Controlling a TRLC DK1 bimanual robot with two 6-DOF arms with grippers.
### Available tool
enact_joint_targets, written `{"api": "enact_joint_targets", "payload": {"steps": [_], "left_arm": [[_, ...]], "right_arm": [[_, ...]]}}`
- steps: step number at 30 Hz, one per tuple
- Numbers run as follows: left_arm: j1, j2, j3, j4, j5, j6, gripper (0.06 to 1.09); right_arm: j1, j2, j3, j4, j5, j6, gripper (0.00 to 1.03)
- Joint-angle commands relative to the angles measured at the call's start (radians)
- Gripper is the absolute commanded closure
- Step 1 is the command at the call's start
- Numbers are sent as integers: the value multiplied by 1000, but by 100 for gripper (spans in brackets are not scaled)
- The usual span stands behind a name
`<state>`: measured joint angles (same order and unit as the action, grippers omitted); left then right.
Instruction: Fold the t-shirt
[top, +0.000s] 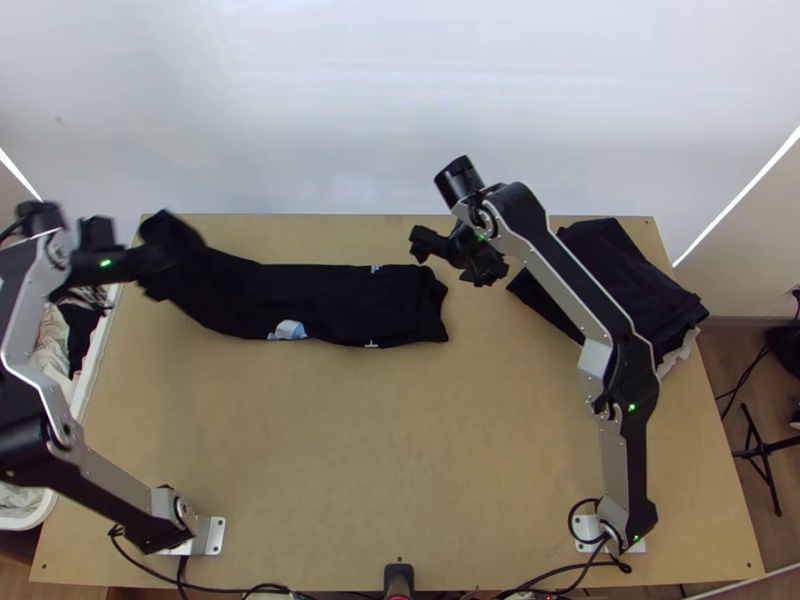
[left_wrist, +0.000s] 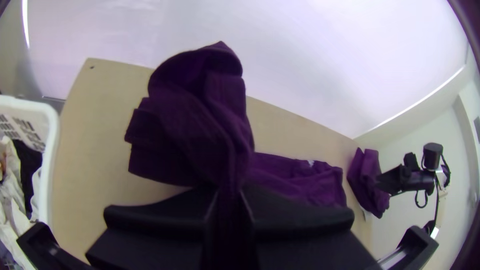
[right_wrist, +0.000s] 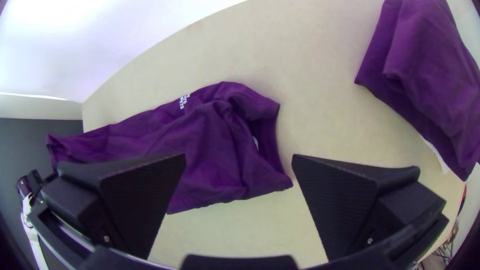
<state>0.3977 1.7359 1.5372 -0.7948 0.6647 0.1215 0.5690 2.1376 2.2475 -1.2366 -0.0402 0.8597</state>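
Right up close in the left wrist view, got the left claw (top: 163, 258) pinched together on one bunched end of the black t-shirt (top: 330, 300), lifted off the surface (top: 350, 450) on the basket side. From there, runs across the far half as a long narrow strip, kinda wrinkled, with bits of white print and a light blue patch (top: 289, 329) showing. Also got the right claw (top: 458, 255) hanging near the loose end, spread wide apart. Can spot folded dark cloth (top: 630, 280) too, over on the right, plus a white basket (left_wrist: 52, 150) of clothes on the left
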Motion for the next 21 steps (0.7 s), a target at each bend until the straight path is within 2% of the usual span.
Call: {"api": "enact_joint_targets", "payload": {"steps": [1,9,21], "left_arm": [[-296,-124,3,-23,-30,-151,105],[-576,-62,54,-1,-91,-263,105],[-704,123,167,63,-129,-341,105]], "right_arm": [[-46,-48,-29,-38,0,2,4],[-149,-139,-117,-47,-1,-7,4],[-208,-263,-243,-38,0,-8,4]]}}
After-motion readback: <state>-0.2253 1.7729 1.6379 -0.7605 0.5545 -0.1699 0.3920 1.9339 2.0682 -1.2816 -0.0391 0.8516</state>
